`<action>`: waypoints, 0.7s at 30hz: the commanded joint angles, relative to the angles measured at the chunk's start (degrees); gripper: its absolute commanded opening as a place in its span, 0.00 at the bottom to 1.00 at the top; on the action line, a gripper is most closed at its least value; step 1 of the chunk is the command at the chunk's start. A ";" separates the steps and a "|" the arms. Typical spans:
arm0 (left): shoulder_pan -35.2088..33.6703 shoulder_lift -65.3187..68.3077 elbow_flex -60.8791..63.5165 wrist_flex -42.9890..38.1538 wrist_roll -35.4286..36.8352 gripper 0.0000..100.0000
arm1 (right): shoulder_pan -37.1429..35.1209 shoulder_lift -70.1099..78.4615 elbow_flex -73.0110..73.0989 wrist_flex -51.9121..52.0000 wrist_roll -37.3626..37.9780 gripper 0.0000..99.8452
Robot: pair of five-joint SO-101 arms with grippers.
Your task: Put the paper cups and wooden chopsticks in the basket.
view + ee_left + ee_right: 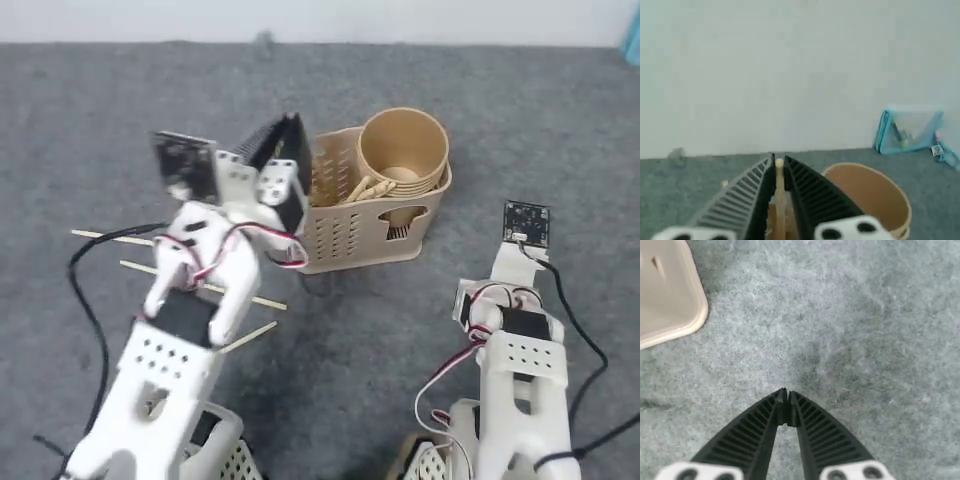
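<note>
Fingers of the left gripper (779, 160) are clamped on one wooden chopstick (779, 200), which runs along their line. The gripper is poised at the end of the basket (365, 240), beside the nested paper cups (402, 150). Judged purpose: dropping it in with the chopsticks already inside (365, 190). Loose chopsticks (140, 267) lie on the bench (480, 110) beside that arm. Right gripper (786, 392) has its fingers together on nothing and sits low over bare bench near the basket's corner, apparently idle.

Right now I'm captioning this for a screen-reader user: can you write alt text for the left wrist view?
The left gripper is shut on a chopstick that runs out between its jaws, with a brown cup close beyond it. Behind are grey carpet, a pale wall and a blue pouch.
</note>
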 commanded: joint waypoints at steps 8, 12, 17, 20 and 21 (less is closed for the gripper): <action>1.05 8.44 0.66 -3.52 0.62 0.11 | 0.04 -1.54 -0.26 -0.66 0.62 0.01; 0.97 8.09 0.66 -3.43 0.79 0.23 | 0.04 -1.54 -0.26 -0.66 0.62 0.01; -1.67 0.44 -0.92 2.11 0.79 0.23 | 0.04 -1.54 -0.26 -0.75 0.62 0.01; -4.40 -6.59 -4.44 11.78 0.88 0.23 | -0.04 -1.54 -0.26 -0.84 0.62 0.01; -5.54 -8.97 -6.02 15.74 0.97 0.23 | -0.13 -1.54 -0.26 -0.84 0.62 0.01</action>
